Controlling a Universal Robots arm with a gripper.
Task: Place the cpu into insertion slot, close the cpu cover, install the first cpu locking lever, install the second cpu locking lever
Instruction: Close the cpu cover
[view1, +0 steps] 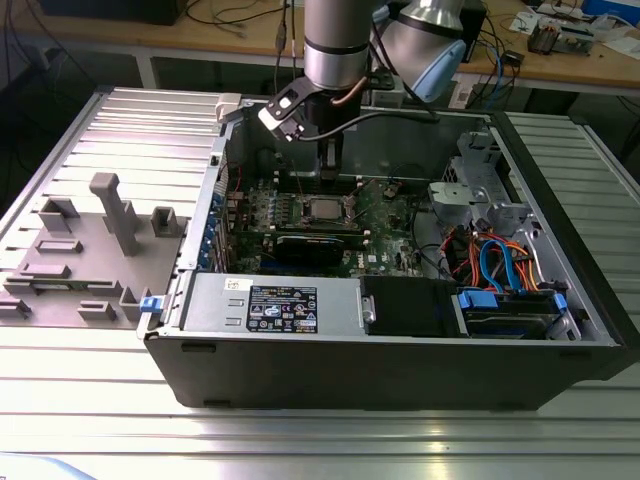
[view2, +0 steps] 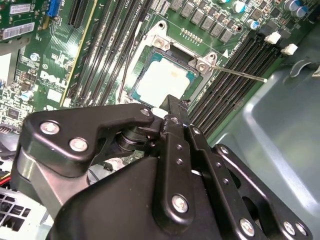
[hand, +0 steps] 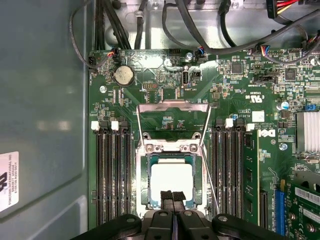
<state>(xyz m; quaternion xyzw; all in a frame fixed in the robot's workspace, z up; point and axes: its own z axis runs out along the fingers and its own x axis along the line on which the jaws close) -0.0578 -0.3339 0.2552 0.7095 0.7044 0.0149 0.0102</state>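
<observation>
The cpu (hand: 172, 177) lies flat in the insertion slot (hand: 144, 186) on the green board, its dull silver top showing; it also appears in the second wrist view (view2: 161, 82) and the exterior view (view1: 322, 210). The cpu cover (hand: 172, 104) is swung open beyond the slot, with board showing through its window. A thin wire locking lever (view2: 240, 74) sticks out beside the slot, unlatched. My gripper (hand: 172, 197) hovers just over the cpu's near edge with its two black fingers pressed together and nothing between them. In the exterior view the gripper (view1: 330, 165) hangs over the socket inside the open case.
Long black memory slots (hand: 112, 175) flank the socket on both sides. A black card (view1: 315, 245) lies in front of it. Cables (view1: 495, 265), a drive bay and the case's metal walls (hand: 45, 100) crowd the surroundings. A grey fixture plate (view1: 90, 250) sits at the exterior view's left.
</observation>
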